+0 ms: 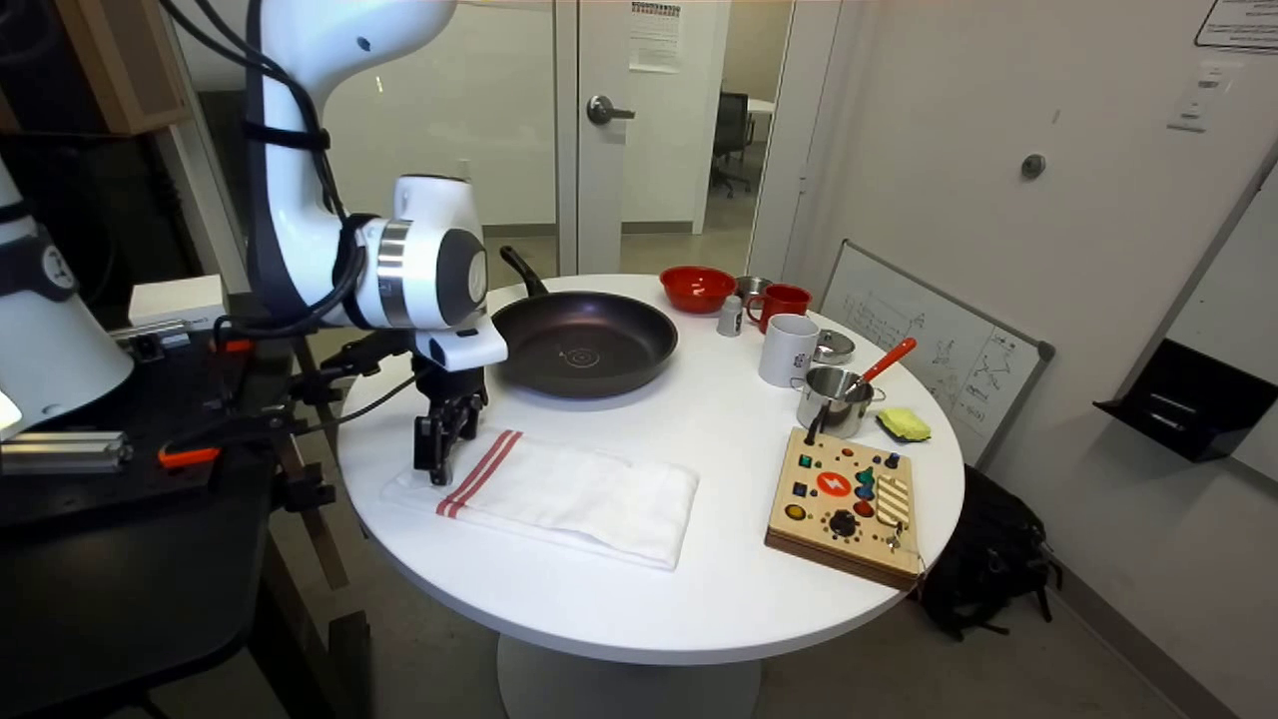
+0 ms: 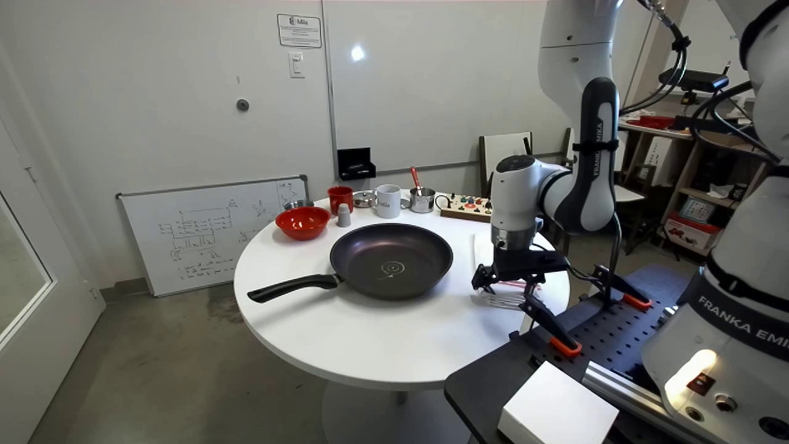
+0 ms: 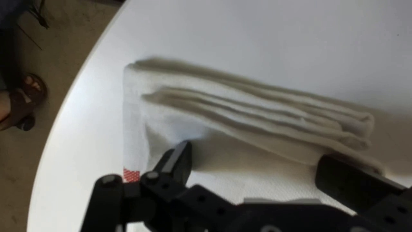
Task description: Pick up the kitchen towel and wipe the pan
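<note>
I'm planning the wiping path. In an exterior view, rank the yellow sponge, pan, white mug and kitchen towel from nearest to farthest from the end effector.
1. Kitchen towel: its left end lies beneath the end effector.
2. Pan: behind the towel in that view.
3. White mug: right of the pan, near the steel pot.
4. Yellow sponge: farther right, past the steel pot.

On the round white table (image 1: 719,419) we see a red-striped white cloth (image 1: 579,494), a round black pan (image 1: 583,345), a round red bowl (image 1: 698,289), a cylindrical metal pot (image 1: 841,411) and a rectangular wooden board (image 1: 847,505).
</note>
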`<move>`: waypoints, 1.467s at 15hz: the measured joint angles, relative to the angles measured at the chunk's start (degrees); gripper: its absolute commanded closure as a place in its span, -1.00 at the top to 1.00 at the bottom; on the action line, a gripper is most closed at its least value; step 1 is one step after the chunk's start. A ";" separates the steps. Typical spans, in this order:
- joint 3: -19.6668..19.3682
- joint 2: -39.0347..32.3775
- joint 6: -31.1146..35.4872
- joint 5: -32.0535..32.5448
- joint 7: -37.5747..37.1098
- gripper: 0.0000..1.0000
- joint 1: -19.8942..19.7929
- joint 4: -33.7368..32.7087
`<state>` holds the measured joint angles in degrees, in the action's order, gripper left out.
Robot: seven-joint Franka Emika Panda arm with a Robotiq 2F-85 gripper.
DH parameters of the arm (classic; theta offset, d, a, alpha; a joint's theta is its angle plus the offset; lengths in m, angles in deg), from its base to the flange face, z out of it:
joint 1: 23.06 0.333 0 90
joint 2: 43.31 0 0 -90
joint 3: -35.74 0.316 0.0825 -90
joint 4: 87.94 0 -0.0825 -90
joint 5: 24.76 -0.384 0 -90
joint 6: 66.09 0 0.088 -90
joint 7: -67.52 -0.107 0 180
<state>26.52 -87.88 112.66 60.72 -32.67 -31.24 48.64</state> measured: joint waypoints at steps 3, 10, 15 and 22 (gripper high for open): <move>0.35 -0.72 0.05 -0.14 0.00 0.35 -0.72 -0.49; 1.57 -1.31 1.13 -0.35 0.17 -0.72 -2.36 -0.94; 1.91 -1.31 1.17 -0.35 0.17 -1.00 -3.30 -0.96; 2.57 1.81 1.12 0.08 0.17 -0.92 -2.04 0.45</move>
<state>29.09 -86.06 113.77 60.79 -32.51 -33.28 49.08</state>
